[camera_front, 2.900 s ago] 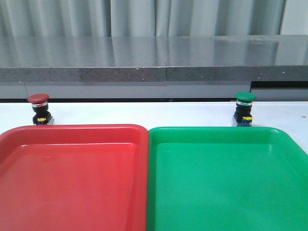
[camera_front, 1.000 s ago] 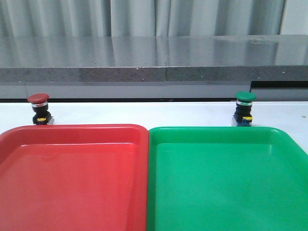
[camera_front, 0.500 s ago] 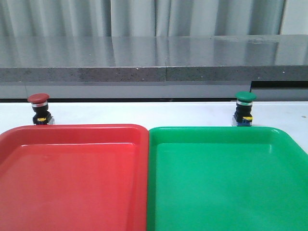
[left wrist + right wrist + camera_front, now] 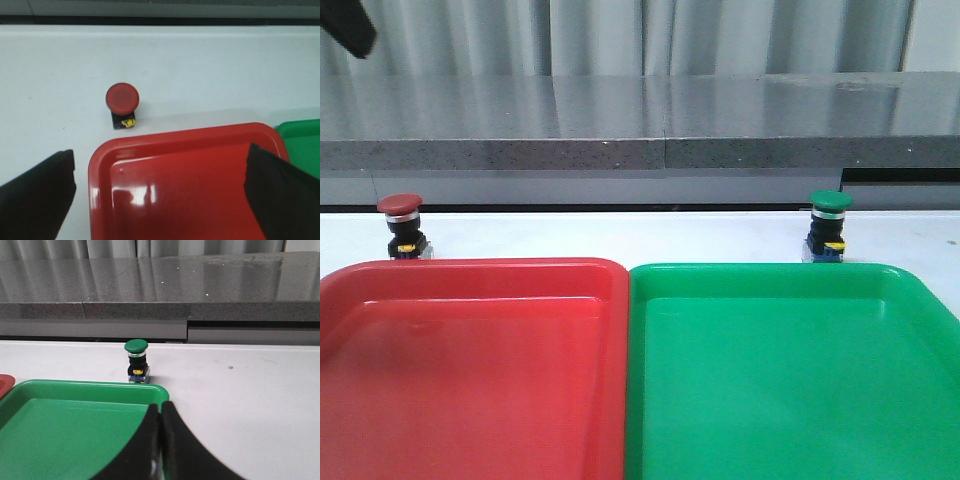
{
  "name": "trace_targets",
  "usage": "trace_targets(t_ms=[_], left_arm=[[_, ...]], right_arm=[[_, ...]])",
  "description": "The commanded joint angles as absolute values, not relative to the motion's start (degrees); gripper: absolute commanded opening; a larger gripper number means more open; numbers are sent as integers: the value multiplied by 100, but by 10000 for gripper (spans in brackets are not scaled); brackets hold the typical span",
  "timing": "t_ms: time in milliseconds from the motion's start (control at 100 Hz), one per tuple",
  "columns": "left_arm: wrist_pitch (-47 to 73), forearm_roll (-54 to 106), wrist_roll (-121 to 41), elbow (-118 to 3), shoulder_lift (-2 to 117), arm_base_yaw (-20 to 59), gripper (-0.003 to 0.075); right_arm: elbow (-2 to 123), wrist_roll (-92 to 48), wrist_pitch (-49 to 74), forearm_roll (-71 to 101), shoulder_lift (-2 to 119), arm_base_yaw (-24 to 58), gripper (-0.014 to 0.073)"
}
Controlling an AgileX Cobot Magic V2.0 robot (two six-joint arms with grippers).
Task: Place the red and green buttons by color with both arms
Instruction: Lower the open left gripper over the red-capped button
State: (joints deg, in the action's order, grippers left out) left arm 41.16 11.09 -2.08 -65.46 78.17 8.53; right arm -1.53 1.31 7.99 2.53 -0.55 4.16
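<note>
Front view, lower half of the frame: red tray [image 4: 470,370] on the left, green tray [image 4: 790,370] on the right, rims touching at the middle, both with nothing inside. Just past the red tray's far rim, left of frame, the red button [image 4: 400,225] stands upright on the white table [image 4: 620,235]. The green button [image 4: 827,228] stands upright just past the green tray's far rim, right of centre. Neither is in a tray yet.

What changed: half a second ago no arm showed in the front view; now a black piece of the left arm [image 4: 348,22] sits at the upper left corner, so the left side has started moving. Buttons and trays have not shifted.

Left gripper [image 4: 160,195]: fingers spread wide at the lower corners of its wrist view, holding nothing, red button ahead of the gap, left of its centre. Right gripper [image 4: 161,440]: fingers pressed together at bottom centre, nothing between them, green button straight ahead beyond the tray corner.

Judgement: task at its very start; left looks nearly lined up for the reach, right must open before grasping
</note>
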Motion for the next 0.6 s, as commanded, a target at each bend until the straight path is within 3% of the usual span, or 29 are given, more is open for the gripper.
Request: trace_targets(t_ms=[0,280,590], left_arm=[[3784,1085,-200,-7138,8262,935,640],[3853,298,224,-8124,9738,935,639],[3739,240,250,-8264,10523,935,639]], right_arm=[[-73,114,305,205,-161,395,-66],[-73,114,305,205,-161,395,-66],[-73,114,305,205,-161,395,-66]])
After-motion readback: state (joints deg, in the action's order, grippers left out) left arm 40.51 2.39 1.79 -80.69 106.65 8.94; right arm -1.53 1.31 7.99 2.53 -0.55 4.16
